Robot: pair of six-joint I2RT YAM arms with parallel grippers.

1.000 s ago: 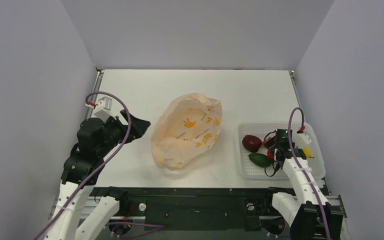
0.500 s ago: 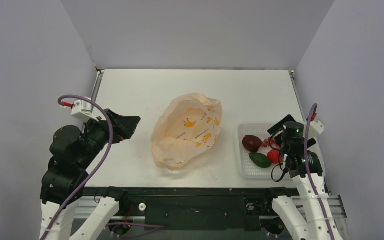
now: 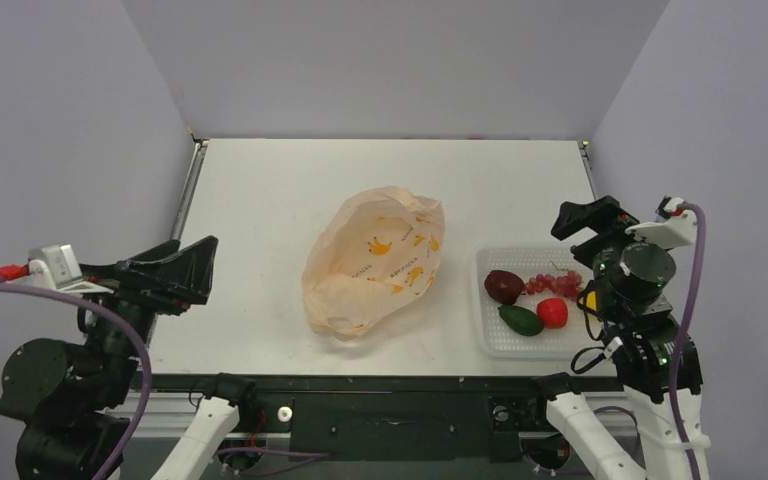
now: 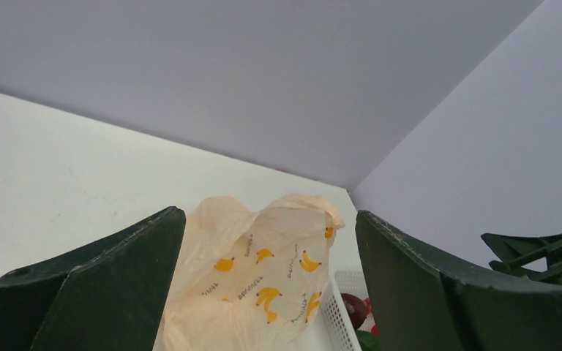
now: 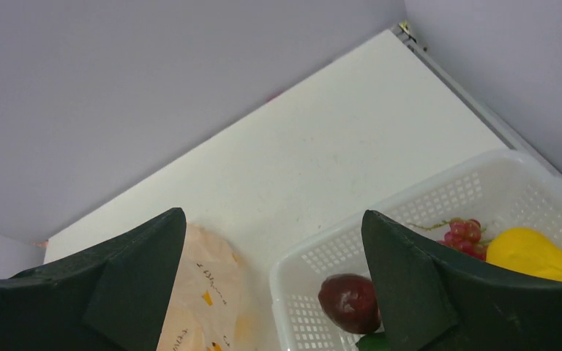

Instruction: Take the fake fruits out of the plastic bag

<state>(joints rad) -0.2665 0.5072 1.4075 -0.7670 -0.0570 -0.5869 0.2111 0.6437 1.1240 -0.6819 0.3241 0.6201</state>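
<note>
The peach plastic bag [image 3: 372, 265] with yellow bananas lies crumpled mid-table; it also shows in the left wrist view [image 4: 263, 278] and the right wrist view [image 5: 205, 292]. The fruits lie in the white tray [image 3: 530, 346]: maroon fruit [image 3: 503, 286], berry string [image 3: 554, 284], green avocado [image 3: 521, 320], red ball [image 3: 552, 312], and a yellow piece [image 3: 590, 298] partly behind the right arm. My left gripper [image 3: 198, 272] is open and empty, raised at the near left, apart from the bag. My right gripper [image 3: 588, 222] is open and empty, raised above the tray's far right.
The white perforated tray [image 5: 380, 219] stands right of the bag, near the table's right edge. Grey walls enclose the table on three sides. A metal rail runs along the near edge by the arm bases.
My right gripper has lifted up and back out of the tray, uncovering the red ball and berries. My left arm has swung back and up toward the near left corner.
</note>
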